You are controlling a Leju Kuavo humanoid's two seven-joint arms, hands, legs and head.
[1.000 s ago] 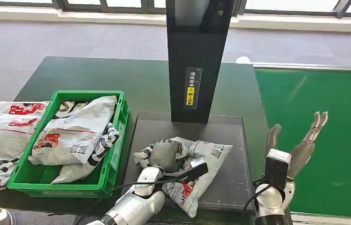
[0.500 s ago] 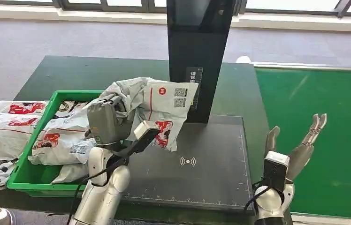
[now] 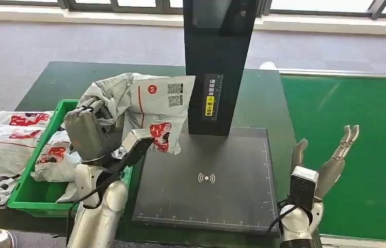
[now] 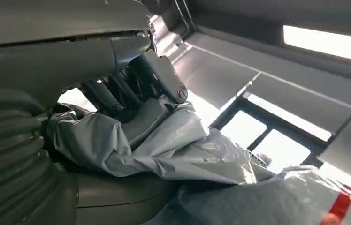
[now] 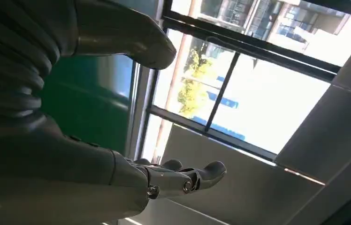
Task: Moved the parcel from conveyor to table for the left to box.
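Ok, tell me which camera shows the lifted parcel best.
The head view: the whole grey parcel, with its printed codes and red marks, is held up by the left robot hand above the green crate. The left wrist view gives a close look at crumpled plastic under the fingers. The right wrist view misses it.

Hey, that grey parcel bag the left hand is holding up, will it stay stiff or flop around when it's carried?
Probably floppy: the parcel is crumpled where the left hand grips it, though its free end sticks out to the side. It seems light, since one bunched corner carries it. The glossy film may be slippery, so it could slide through the fingers.
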